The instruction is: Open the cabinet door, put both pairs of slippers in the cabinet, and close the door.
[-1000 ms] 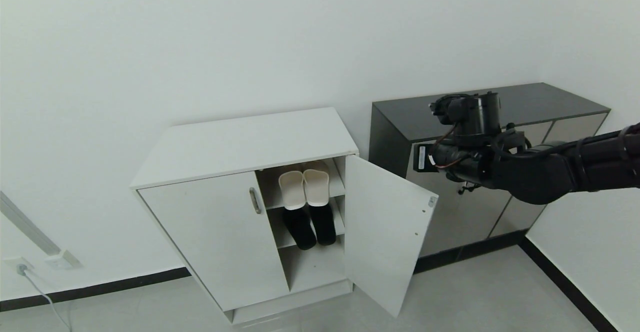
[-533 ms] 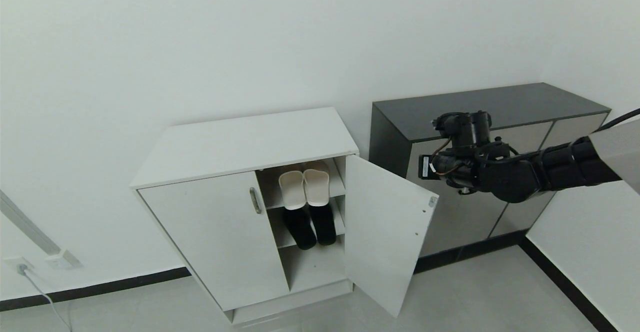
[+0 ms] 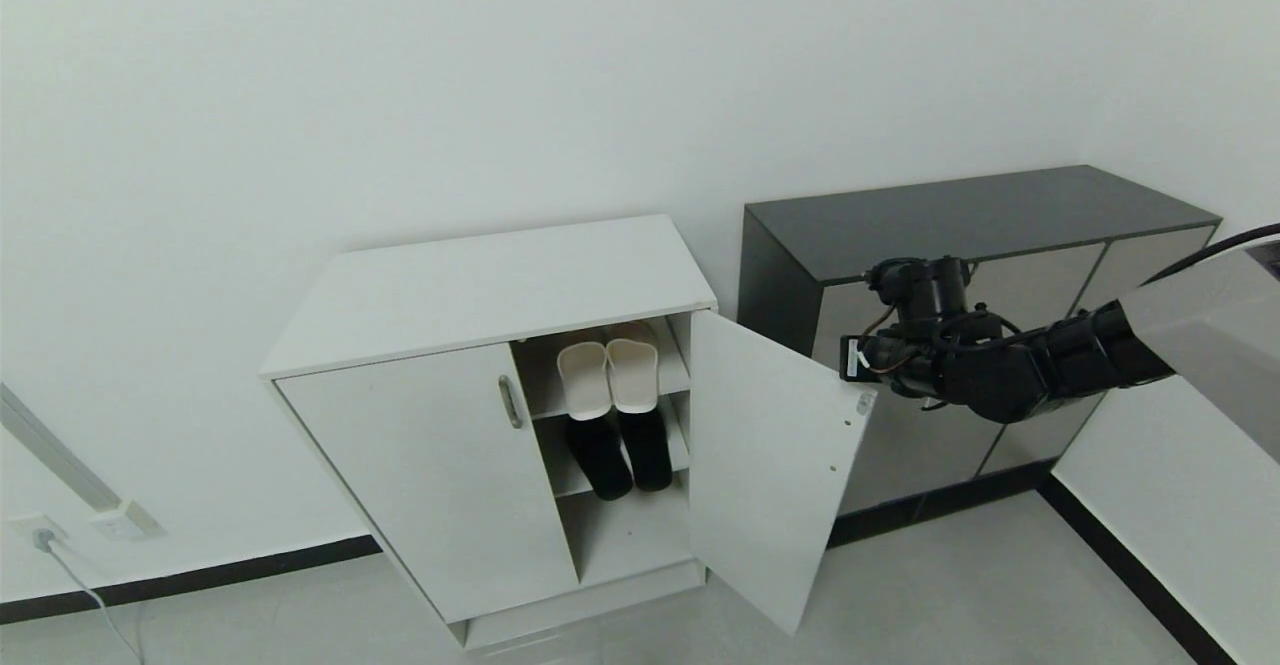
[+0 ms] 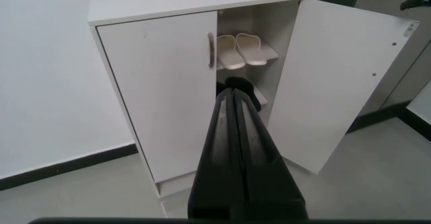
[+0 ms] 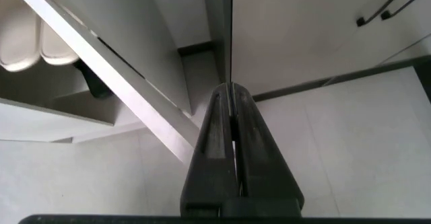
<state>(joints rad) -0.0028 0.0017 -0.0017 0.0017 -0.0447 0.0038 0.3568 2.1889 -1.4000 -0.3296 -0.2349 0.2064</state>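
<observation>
Since loaded with both slipper pairs (image 3: 610, 385), needs only closing: expect light, rigid door (image 3: 770, 465); push near free edge, right gripper (image 5: 232, 93) jaws clenched empty.

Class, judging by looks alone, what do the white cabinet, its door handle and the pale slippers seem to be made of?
The white cabinet: likely laminated board, matt white; flat panels, square edges. The door handle: probably brushed metal, grey with a dull sheen. The pale slippers: seemingly moulded foam or rubber, smooth, one-piece, matt.
</observation>
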